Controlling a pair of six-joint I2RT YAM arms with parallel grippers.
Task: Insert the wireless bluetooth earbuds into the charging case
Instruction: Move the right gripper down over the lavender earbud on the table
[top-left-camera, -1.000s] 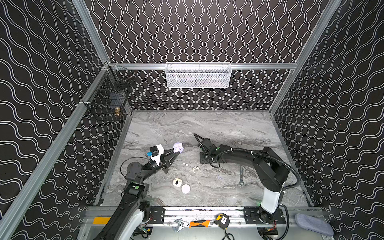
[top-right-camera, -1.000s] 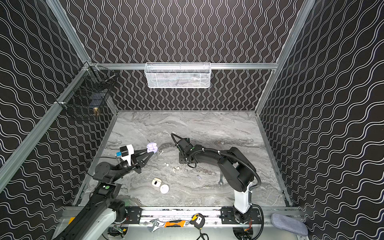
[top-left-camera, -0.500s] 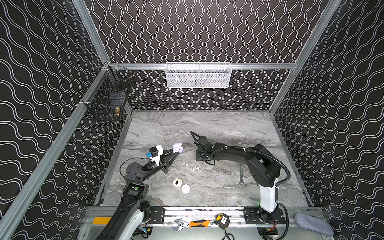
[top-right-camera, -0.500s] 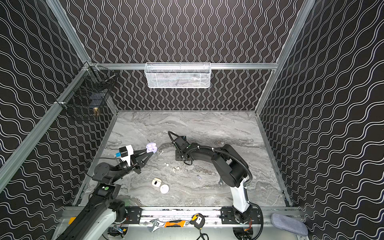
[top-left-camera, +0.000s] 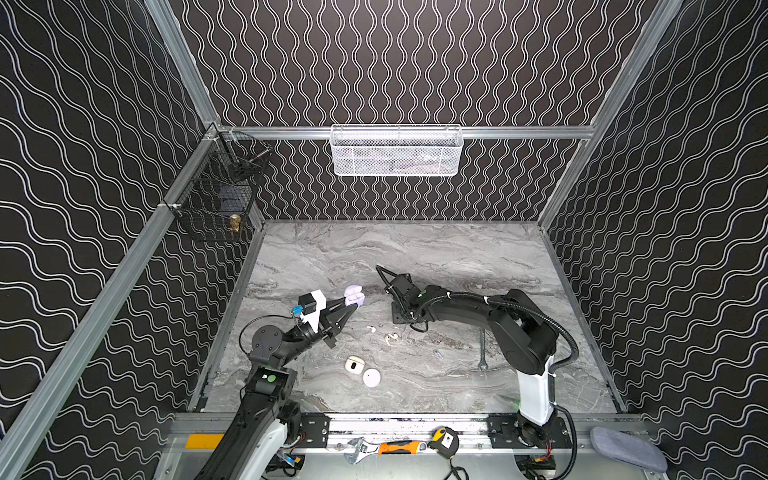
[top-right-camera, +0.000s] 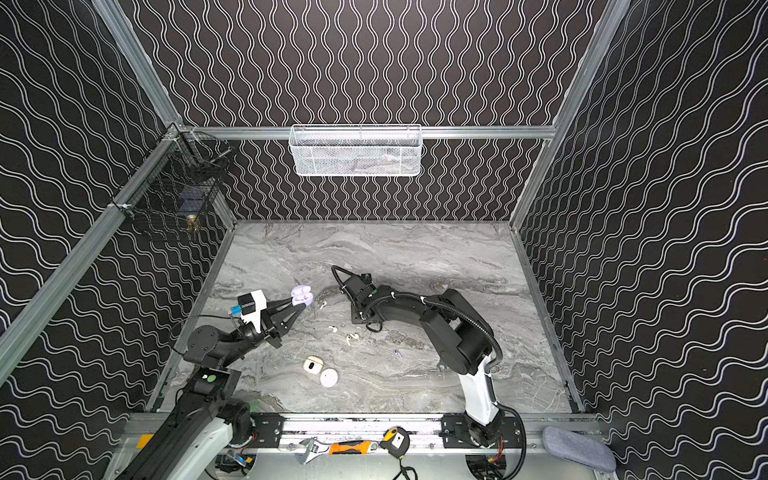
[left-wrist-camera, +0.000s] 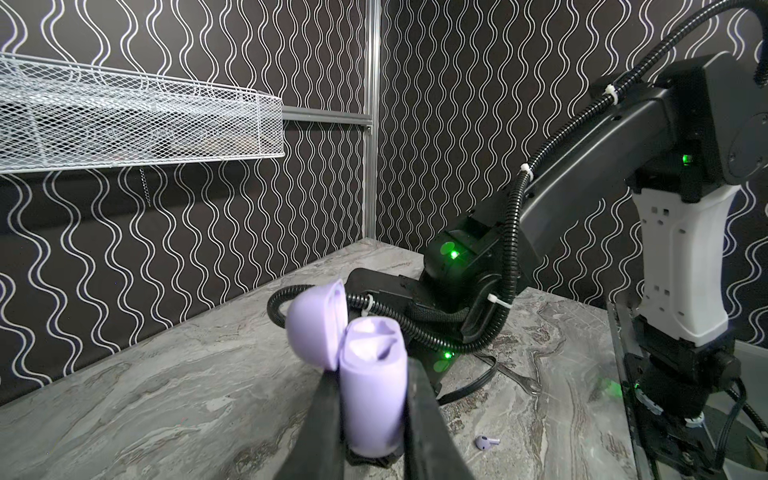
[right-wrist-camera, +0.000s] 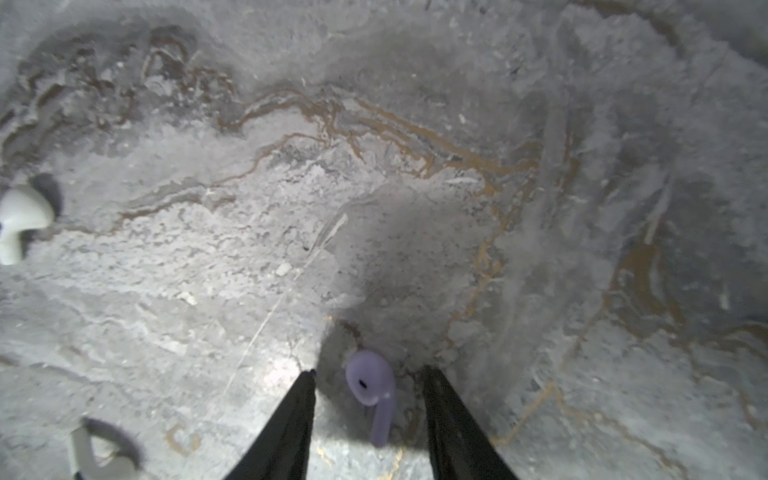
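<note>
My left gripper (left-wrist-camera: 372, 419) is shut on the lavender charging case (left-wrist-camera: 372, 390) and holds it above the table with its lid hinged open; the case also shows in both top views (top-left-camera: 354, 295) (top-right-camera: 302, 294). Low over the table, my right gripper (right-wrist-camera: 369, 370) stands open on either side of a lavender earbud (right-wrist-camera: 370, 384) lying flat, with a gap on both sides. In the top views the right wrist (top-left-camera: 405, 291) hides those fingers. Another lavender earbud (top-left-camera: 437, 354) (left-wrist-camera: 486, 442) lies near the wrench. Four white earbuds (top-left-camera: 370, 329) (top-left-camera: 390, 338) lie between the arms.
A closed cream case (top-left-camera: 354, 365) and a round white case (top-left-camera: 371, 378) sit near the front. A steel wrench (top-left-camera: 482, 349) lies by the right arm. A white mesh basket (top-left-camera: 395, 151) and a black wire basket (top-left-camera: 220, 195) hang on the walls.
The right arm's wrist has shifted a little to the left and its elbow has folded in. The left arm still holds the lavender case in the same place.
</note>
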